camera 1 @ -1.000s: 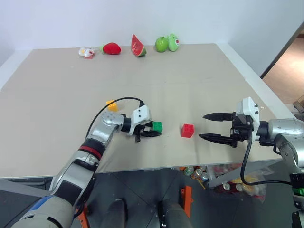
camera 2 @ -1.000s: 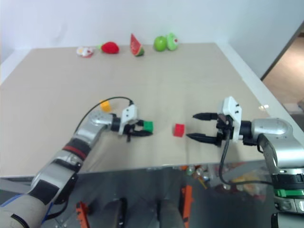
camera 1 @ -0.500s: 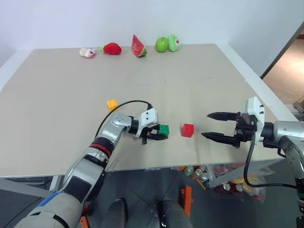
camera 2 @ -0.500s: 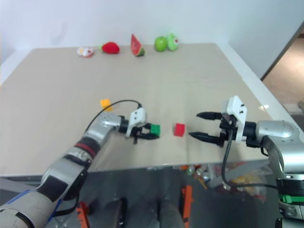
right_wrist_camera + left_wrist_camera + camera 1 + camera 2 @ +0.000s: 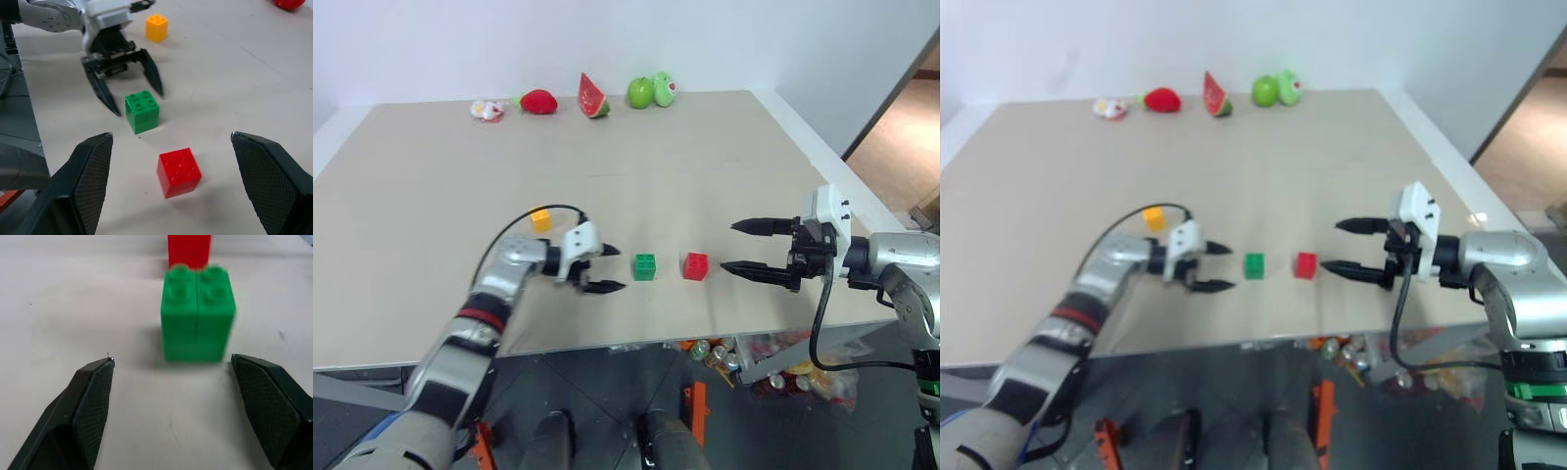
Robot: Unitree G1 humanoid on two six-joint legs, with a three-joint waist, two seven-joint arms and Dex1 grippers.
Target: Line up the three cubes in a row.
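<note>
Risk is sitting mostly with the left gripper, which is hanging just beside the green cube with its jaws spread wide and nothing between them; if the arm is swinging away carelessly, one black finger could be clipping the cube and nudging it out of line with the red cube, which is standing just to its right on the table. The right gripper is also gaping wide and empty, pointing at the red cube from the other side, so a forward drift there could be pushing red into green. The yellow-orange cube is lying well apart, behind the left gripper's wrist, so the row is looking only two-thirds done in my judgement, and reaching for it is meaning a move of the left arm back and to the left, away from the green cube; the black cable looping off the left wrist could be dragging across that yellow-orange cube. The toy fruits at the far edge are staying out of the way. Compared with a second ago, the left gripper is no longer clamping the green cube: it has let go and pulled back toward the robot's left, and the green cube is now resting nearer the red one than before.
</note>
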